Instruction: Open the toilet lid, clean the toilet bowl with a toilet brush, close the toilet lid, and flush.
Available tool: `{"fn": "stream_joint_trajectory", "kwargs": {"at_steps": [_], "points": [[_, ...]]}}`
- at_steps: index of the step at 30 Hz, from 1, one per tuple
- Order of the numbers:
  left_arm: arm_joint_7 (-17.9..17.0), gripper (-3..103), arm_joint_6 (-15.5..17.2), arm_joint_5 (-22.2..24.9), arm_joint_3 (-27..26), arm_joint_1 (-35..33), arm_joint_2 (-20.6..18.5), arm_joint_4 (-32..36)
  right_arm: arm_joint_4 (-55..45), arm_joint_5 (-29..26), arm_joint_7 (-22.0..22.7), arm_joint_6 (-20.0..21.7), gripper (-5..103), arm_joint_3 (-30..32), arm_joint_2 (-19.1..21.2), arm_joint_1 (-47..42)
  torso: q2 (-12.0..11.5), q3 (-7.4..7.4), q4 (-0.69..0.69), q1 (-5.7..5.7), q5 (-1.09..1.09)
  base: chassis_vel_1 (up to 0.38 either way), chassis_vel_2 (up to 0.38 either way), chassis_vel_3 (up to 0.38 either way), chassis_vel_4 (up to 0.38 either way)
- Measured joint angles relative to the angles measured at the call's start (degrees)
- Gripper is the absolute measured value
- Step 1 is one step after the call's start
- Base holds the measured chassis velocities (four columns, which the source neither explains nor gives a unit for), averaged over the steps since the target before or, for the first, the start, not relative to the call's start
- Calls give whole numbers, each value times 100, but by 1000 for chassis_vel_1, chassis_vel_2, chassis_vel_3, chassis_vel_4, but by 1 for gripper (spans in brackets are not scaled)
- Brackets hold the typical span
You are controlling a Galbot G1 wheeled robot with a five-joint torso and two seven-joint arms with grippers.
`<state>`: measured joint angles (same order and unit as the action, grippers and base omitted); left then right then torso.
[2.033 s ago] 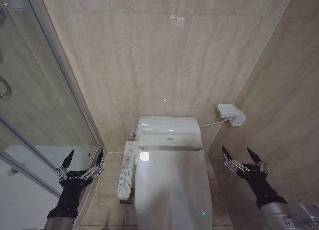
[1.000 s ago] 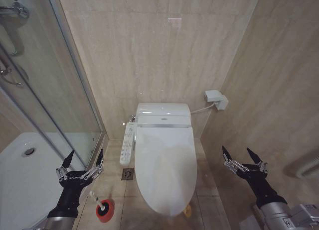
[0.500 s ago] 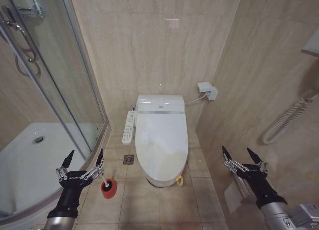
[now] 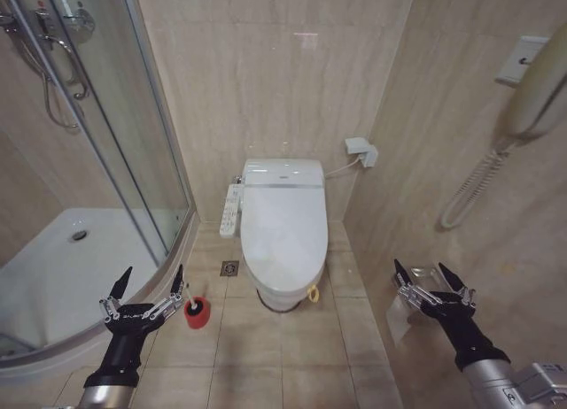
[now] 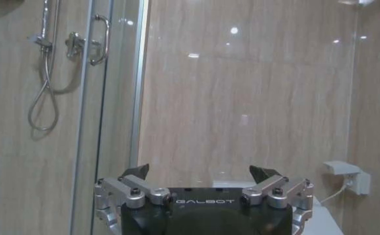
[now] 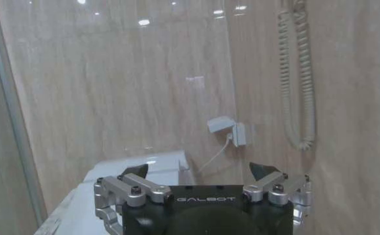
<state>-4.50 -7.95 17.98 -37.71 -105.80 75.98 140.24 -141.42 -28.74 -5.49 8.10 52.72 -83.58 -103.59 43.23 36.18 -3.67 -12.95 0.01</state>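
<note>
Nearest to us, we are holding two grippers out in front, both empty and well short of the toilet. The left gripper is hanging low on the left, over the curved rim of the shower tray, with its two fingers spread wide apart. The right gripper is hovering on the right beside the tiled side wall, and its two fingers are also standing wide apart, pinching nothing. In the left wrist view the left gripper is showing the same open spread, and in the right wrist view the right gripper is doing likewise.

Just beyond the left gripper, we are seeing one toilet brush standing in one small red holder on the floor, between the shower tray and the toilet. One small square floor drain is lying a little farther on.

In the middle, one toilet is standing against the back wall, and its toilet lid is lying closed, hiding the bowl. One yellow loop tag is hanging at its front edge. One control panel is sticking out along its left side.

Farthest off, one white wall box is sitting on the right wall with a cable running to the toilet, and one handset with a coiled cord is hanging on the right wall.
</note>
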Motion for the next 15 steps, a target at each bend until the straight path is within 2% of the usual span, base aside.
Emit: {"fn": "stream_joint_trajectory", "kwargs": {"at_steps": [15], "points": [[0,100,0,0,0,0,0,1,0,0,0,0,100,0,0,0,0,0,0,0,-1,137,-132,-123,141]]}}
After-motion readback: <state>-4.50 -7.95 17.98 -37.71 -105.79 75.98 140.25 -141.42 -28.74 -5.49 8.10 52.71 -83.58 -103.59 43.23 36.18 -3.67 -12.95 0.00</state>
